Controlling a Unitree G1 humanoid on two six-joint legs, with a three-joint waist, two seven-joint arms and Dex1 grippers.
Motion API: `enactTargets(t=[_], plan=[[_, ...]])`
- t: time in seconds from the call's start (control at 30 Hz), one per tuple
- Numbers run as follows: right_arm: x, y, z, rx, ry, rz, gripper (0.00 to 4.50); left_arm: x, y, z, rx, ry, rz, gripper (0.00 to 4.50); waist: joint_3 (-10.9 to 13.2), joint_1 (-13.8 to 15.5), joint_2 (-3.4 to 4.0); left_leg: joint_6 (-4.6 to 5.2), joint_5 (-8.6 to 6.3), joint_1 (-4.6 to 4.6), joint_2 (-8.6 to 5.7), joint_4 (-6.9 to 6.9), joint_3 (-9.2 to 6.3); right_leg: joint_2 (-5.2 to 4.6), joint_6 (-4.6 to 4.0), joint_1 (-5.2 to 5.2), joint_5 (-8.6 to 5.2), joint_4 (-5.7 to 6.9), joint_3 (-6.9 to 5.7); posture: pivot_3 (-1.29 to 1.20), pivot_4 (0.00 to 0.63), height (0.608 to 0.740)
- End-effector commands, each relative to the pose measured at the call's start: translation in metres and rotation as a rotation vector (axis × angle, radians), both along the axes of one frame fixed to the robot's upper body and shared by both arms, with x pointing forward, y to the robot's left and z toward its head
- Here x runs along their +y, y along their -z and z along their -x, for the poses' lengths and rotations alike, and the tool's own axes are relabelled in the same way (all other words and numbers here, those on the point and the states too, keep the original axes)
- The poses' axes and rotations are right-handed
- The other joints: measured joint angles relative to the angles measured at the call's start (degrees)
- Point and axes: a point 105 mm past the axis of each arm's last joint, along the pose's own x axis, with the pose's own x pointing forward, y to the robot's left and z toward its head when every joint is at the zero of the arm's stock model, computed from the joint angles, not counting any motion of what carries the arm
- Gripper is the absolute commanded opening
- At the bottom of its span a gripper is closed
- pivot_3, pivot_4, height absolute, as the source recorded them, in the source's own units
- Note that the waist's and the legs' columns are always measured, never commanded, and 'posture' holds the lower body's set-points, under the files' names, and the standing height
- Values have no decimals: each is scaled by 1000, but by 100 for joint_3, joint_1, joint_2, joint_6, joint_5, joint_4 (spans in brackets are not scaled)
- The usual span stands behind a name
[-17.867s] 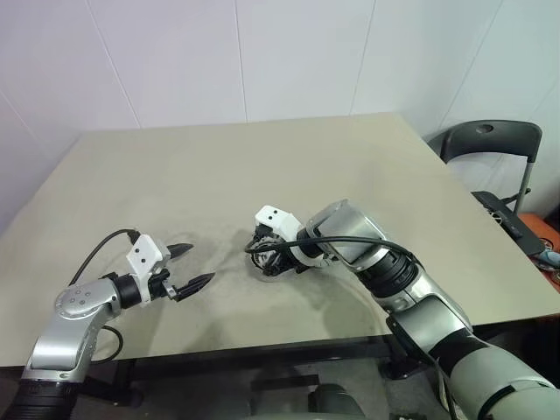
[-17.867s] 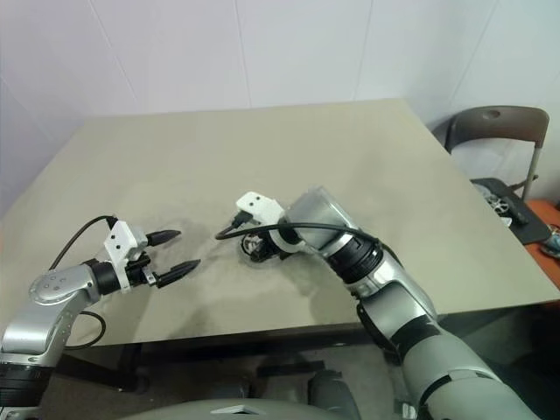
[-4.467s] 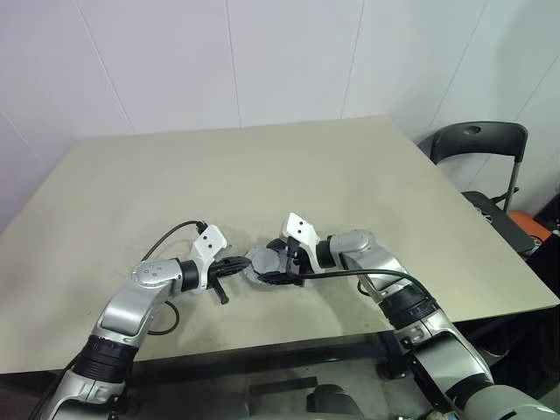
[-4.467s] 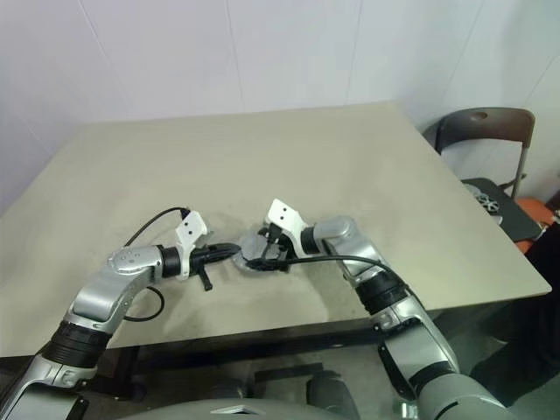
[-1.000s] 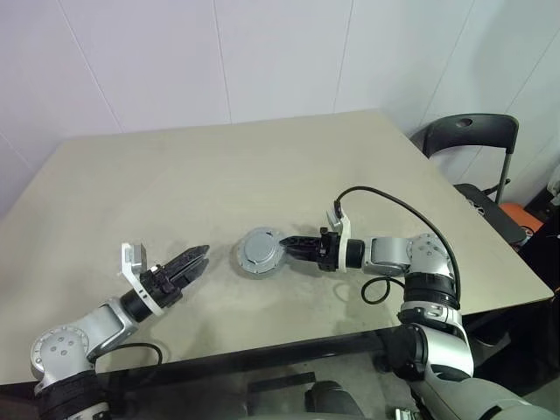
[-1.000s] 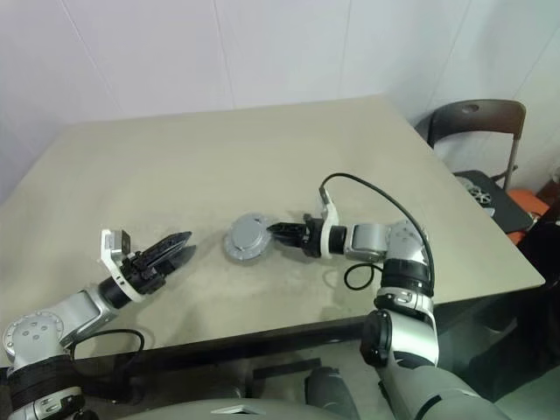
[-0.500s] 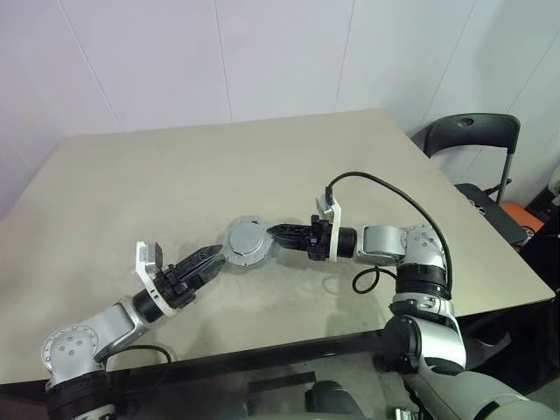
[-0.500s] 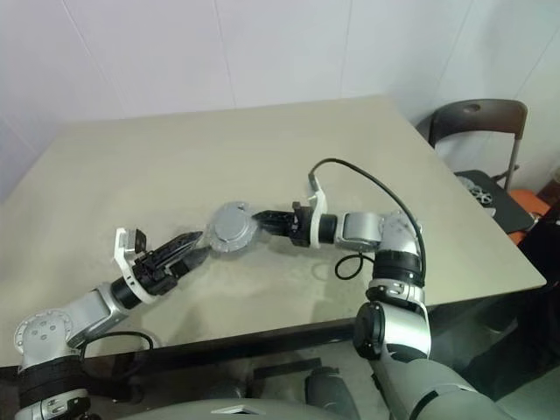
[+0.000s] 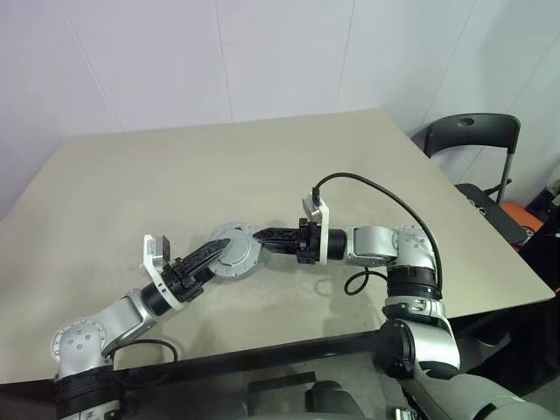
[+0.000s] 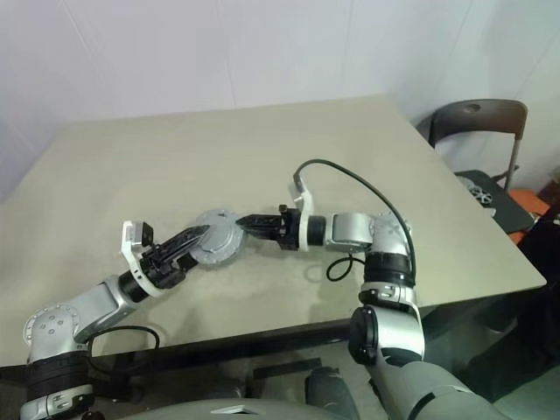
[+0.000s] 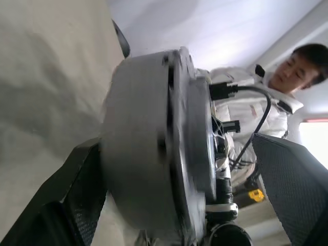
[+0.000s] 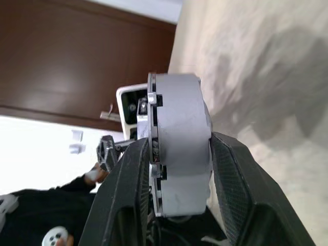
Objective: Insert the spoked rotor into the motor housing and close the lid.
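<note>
Left eye view shows a big flat beige bench that fills most of the scene, with a plain white wall behind it. A black folding chair with a round hole in its back stands off past the far right corner of the bench. Near the middle of the bench, a thick round grey metal motor housing with its lid shut on it is held up off the bench top, flat, with its lid facing up. The right tool, at the end of a silver arm that comes in from the right, pinches the housing across its thickness; in the right wrist view one black finger lies on each flat side of the grey disc. The left tool comes in from the lower left, and its two fingers are spread wide. In the left wrist view one dark finger is just beside one face of the housing, and the other finger is well apart from it. A thin black cable loops above the right arm. The spoked rotor is hidden, so I cannot tell where it is.
</note>
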Motion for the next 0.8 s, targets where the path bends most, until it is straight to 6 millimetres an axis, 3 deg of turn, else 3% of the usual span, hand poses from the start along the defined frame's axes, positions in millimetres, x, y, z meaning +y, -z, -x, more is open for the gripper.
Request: enactTargets(t=[0.03, 0.3, 0.77, 0.8], plan=[[3, -21, 3, -60, -26, -75, 1403, -1, -17, -3, -57, 9, 34, 4311, 0, -1, 0, 0, 0, 0, -1, 0, 0, -2, 0, 0, 0, 0, 0, 0, 0, 740], [2, -19, 4, -51, -20, -72, 1402, -5, -21, 3, -57, 53, 55, 2239, 0, -6, 0, 0, 0, 0, 0, 0, 1, 0, 0, 0, 0, -1, 0, 0, 0, 740], [4, -13, 1, -195, 47, 37, 1402, -5, -20, 7, -52, 67, 28, 2233, 0, -2, 1, 0, 0, 0, 0, 0, 0, 2, 0, -2, 0, 0, 0, 0, 0, 740], [3, -12, 1, -201, 48, 46, 1752, -5, -20, 7, -52, 67, 27, 2233, 0, -2, 1, 0, 0, 0, 0, 0, 0, 2, 0, -1, 0, 0, 0, 0, 0, 740]])
